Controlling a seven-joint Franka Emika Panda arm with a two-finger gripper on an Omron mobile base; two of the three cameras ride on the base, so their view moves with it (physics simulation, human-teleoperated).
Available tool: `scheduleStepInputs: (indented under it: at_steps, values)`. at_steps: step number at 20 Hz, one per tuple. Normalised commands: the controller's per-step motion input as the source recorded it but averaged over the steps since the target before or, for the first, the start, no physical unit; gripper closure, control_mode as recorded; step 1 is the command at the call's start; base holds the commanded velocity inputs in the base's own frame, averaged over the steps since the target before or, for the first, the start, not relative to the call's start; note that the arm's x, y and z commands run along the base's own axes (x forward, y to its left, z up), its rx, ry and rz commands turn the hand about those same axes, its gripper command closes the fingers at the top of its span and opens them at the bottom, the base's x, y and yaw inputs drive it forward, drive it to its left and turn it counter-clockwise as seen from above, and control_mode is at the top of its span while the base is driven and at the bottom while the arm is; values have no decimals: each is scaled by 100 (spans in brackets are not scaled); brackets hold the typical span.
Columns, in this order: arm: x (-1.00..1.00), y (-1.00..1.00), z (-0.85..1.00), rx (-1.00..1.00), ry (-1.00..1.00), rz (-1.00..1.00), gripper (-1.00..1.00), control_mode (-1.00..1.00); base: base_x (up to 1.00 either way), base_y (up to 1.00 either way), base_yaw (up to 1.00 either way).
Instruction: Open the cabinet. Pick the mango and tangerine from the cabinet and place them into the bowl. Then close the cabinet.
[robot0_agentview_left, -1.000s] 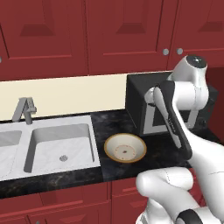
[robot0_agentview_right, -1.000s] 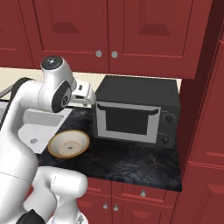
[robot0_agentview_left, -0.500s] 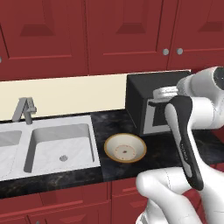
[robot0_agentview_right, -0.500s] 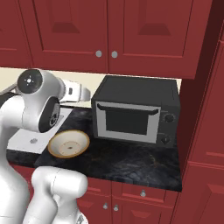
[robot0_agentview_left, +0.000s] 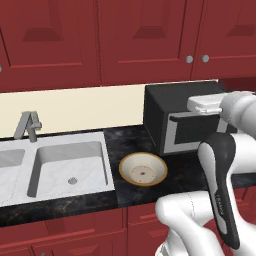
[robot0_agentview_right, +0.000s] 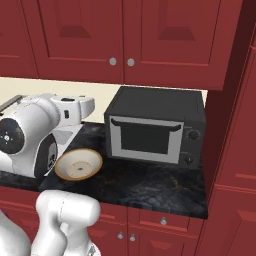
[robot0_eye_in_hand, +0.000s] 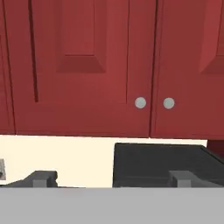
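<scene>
- The cabinet (robot0_eye_in_hand: 109, 65) is the largest thing ahead: its doors are shut, both small knobs (robot0_eye_in_hand: 140, 103) sit just beside each other at the centre seam, and the mango and tangerine are presumably behind the doors, hidden.
- Likely risk: the two knobs are so close that the jaws could catch the wrong one or straddle the seam and slip off; a pull that does not follow the door's arc would probably drag the grip loose.
- The microwave (robot0_agentview_right: 155, 127) stands directly below the knobs, its top near the cabinet's lower edge; a low approach could bump it, and the room between its top and the doors is narrow.
- The bench (robot0_agentview_right: 150, 185) has open dark surface at 6 o'clock of the microwave; the sink (robot0_agentview_left: 70, 162) lies at 9 o'clock of the bowl.
- The bowl (robot0_agentview_left: 143, 169) sits empty on the bench, at 8 o'clock of the microwave in the left base view, near but apart from it; fruit released from high up could bounce off its shallow rim.
- The gripper (robot0_eye_in_hand: 111, 177) points up at the doors, well short of them, with the jaws set wide and holding nothing.
</scene>
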Motion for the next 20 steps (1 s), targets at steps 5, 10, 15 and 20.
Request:
scheduleStepInputs:
  at_steps: [5,10,15,20]
  values:
    - [-25,0,45,0,-31,0,-100,-100,0,0,0]
    - [0,0,2,0,-11,0,-100,-100,0,0,0]
    - [1,-10,2,0,-11,0,-100,-100,0,0,0]
    - [33,-18,0,0,-1,0,-100,-100,0,0,0]
